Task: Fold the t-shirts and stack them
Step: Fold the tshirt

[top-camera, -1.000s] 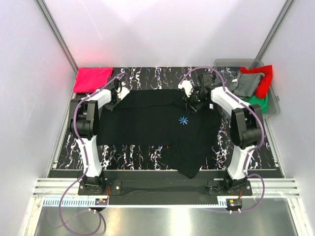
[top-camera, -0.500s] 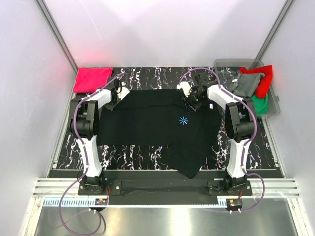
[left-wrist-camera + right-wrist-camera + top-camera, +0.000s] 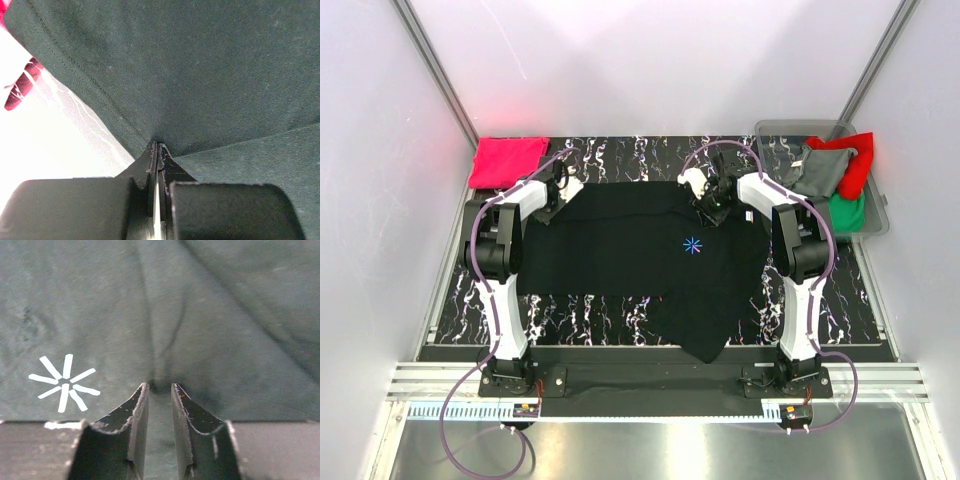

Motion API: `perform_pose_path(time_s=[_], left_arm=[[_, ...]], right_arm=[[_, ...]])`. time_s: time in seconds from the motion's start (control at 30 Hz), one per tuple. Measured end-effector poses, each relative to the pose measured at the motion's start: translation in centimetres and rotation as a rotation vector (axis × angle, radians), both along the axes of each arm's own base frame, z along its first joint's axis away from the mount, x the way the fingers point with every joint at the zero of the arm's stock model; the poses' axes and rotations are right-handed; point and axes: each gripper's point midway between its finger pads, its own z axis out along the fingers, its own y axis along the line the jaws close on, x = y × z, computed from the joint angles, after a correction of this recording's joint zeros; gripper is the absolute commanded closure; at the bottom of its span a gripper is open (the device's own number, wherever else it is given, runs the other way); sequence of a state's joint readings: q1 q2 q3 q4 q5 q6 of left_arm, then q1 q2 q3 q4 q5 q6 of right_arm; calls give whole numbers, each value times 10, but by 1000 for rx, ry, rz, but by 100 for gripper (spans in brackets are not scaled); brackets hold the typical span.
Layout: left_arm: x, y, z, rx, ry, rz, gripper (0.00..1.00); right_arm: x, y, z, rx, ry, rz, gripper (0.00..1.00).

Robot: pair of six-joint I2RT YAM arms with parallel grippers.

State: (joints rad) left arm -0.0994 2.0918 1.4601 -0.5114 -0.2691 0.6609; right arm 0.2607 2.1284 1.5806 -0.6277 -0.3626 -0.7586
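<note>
The large black t-shirt (image 3: pixel 620 250) lies spread on the marbled table, its light-blue asterisk mark (image 3: pixel 692 245) facing up and one corner hanging over the near edge. My left gripper (image 3: pixel 553 203) is shut on the shirt's far-left hem (image 3: pixel 100 105), jaws pressed together at the tips (image 3: pixel 157 145). My right gripper (image 3: pixel 706 207) is over the shirt's cloth just beyond the mark. Its jaws (image 3: pixel 159 386) stand narrowly apart over puckered black cloth, with the asterisk (image 3: pixel 64 382) to their left. The folded pink-red tee (image 3: pixel 507 160) lies at the far left.
A clear bin (image 3: pixel 772 130) at the far right holds a red tee (image 3: pixel 857 160), a grey tee (image 3: pixel 823 172) and a green tee (image 3: pixel 850 212). White walls close in on both sides and behind. Bare marbled table (image 3: pixel 620 155) shows beyond the black shirt.
My right gripper has shifted slightly left over the shirt's cloth, and the right arm's elbow has moved in. The left arm has not moved.
</note>
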Motion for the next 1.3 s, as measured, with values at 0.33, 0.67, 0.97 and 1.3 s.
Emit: perform_pose_path(time_s=[0.33,0.67,0.97,1.3], left_arm=[[0,0,0,1,0,0,100],[0,0,0,0,1,0,100],[1,0,0,-2,2,4,100],[1,0,0,-2,2,4,100]], right_arm=[[10,-3,1,-18,-26,-25,96],[-4,-2,24,-7,-36,-36,99],[-25,27,67,34,-73,-15,99],[-64,54,49,14,24,35,100]])
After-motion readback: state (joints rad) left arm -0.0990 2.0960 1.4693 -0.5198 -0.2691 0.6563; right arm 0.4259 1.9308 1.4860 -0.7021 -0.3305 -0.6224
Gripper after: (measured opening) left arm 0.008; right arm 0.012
